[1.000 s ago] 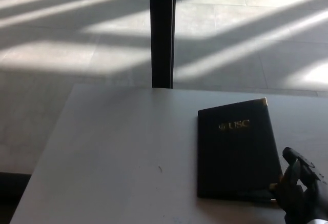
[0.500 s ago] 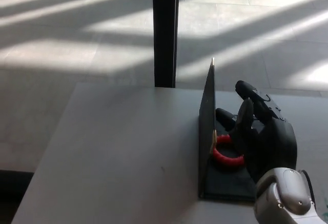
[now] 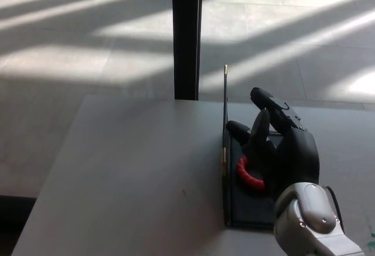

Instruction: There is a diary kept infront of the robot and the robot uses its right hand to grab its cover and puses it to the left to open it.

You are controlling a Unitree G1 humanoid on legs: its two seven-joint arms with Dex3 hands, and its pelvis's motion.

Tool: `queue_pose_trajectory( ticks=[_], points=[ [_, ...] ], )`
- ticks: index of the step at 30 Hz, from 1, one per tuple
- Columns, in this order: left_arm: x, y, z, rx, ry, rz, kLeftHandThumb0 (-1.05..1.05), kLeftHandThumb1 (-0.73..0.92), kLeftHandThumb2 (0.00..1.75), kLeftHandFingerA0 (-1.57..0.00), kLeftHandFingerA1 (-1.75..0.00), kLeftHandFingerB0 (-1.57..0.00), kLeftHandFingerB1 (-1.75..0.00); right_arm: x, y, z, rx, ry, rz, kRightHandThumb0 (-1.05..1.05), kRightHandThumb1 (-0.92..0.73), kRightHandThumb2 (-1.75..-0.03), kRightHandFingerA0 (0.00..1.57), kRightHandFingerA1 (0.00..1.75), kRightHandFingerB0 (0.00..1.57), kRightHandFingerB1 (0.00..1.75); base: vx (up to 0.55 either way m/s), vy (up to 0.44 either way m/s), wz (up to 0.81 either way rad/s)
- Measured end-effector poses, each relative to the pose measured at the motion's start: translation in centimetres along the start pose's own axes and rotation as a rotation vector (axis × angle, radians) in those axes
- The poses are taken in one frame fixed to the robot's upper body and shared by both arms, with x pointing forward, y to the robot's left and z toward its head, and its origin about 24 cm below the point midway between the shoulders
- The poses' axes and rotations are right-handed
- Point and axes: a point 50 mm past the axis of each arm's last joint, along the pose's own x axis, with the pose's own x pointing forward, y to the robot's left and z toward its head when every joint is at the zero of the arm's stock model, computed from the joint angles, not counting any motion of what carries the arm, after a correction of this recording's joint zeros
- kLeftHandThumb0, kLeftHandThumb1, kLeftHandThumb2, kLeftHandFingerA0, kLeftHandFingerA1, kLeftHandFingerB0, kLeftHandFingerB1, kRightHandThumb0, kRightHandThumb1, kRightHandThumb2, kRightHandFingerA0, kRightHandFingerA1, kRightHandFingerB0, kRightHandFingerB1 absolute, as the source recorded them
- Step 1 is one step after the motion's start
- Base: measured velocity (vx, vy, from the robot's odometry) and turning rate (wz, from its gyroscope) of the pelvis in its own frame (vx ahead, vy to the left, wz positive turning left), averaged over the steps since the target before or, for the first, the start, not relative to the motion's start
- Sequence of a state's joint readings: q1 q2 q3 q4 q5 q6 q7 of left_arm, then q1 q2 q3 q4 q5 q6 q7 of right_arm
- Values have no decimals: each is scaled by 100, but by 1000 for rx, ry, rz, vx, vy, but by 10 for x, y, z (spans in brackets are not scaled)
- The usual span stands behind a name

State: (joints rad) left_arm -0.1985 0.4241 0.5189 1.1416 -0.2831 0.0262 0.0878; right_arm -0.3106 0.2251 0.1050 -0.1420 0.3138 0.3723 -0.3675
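A dark diary [image 3: 249,206] lies on the grey table [image 3: 135,168], right of centre. Its cover [image 3: 224,121] stands almost upright, edge-on to the head view, with a gold corner at the top. My right hand [image 3: 281,144] is just right of the cover, over the diary's inside, its fingers [image 3: 259,130] spread and pointing up and left toward the cover's inner face. I cannot tell whether they touch it. A red ring-shaped thing [image 3: 249,176] shows inside the diary under the hand. My left hand does not show.
A black vertical post [image 3: 186,36] stands behind the table's far edge. Beyond it is a tiled floor [image 3: 88,45] with bands of sunlight. The table's left edge runs diagonally toward the near left corner.
One second ago the diary lay shut with my right hand at its lower right corner. The cover has since swung up to near vertical, and my hand has followed it leftward.
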Motion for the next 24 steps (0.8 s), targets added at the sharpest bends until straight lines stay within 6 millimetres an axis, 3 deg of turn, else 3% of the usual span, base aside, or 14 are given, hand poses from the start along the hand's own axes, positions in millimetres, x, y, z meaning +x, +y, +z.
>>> queue_pose_trajectory(
  ticks=[2, 3, 4, 5, 9, 12, 13, 20, 21, 22, 23, 24],
  points=[
    [0, 0, 0, 2, 0, -1, -87, 81, 113, -52, -93, -51, -85, 1, -3, -7, -4, 22, -14, -55, -71, -111, 46, 67, 24, 54, 0, 0, 0],
    [0, 0, 0, 4, 0, 1, -82, 92, 90, -47, -108, -49, -101, 1, -5, -11, -7, 36, -22, -54, -70, -111, 46, 67, 24, 54, 0, 0, 0],
    [0, 0, 0, 5, 0, 2, -82, 92, 90, -49, -108, -56, -107, 1, -6, -14, -8, 48, -29, -56, -70, -111, 46, 67, 23, 53, 0, 0, 0],
    [0, 0, 0, 7, 0, 4, -83, 92, 92, -52, -100, -58, -99, 1, -7, -17, -10, 56, -33, -57, -71, -111, 46, 67, 23, 53, 0, 0, 0],
    [0, -2, 0, 17, 4, 5, -82, 92, 90, -49, -104, -55, -92, 1, -9, -22, -12, 68, -40, -57, -71, -111, 48, 67, 25, 53, 0, 0, 0],
    [0, -3, 0, 23, 4, 3, -84, 92, 91, -46, -107, -50, -96, 2, -7, -23, -17, 69, -33, -58, -71, -112, 48, 67, 24, 53, 0, 0, 0],
    [0, -3, 0, 25, 4, 2, -83, 92, 89, -44, -103, -51, -91, 2, -6, -24, -19, 70, -29, -62, -92, -68, 44, 55, 36, 46, 0, 0, 0],
    [1, -6, 5, 37, -9, -4, -83, 92, 89, -48, -105, -51, -91, 4, 3, -52, -103, 169, -1, -63, -90, -67, 42, 57, 33, 48, 0, 0, 0],
    [1, -8, 6, 41, -12, -6, -82, 92, 90, -47, -105, -51, -92, 5, 6, -55, -117, 179, 8, -53, -72, -112, 45, 68, 23, 54, 0, 0, 0],
    [1, -8, 7, 44, -14, -7, -83, 92, 89, -46, -105, -49, -91, 6, 9, -56, -128, 182, 16, -55, -73, -113, 46, 68, 23, 54, 0, 0, 0],
    [1, -9, 7, 45, -15, -9, -86, 81, 114, -49, -89, -52, -84, 8, 13, -56, -140, 185, 28, -55, -71, -112, 47, 69, 25, 55, 0, 0, 0],
    [1, -10, 8, 46, -16, -11, -83, 92, 90, -44, -102, -51, -94, 10, 18, -56, -150, 183, 41, -57, -74, -114, 45, 68, 23, 54, 0, 0, 0]
  ],
)
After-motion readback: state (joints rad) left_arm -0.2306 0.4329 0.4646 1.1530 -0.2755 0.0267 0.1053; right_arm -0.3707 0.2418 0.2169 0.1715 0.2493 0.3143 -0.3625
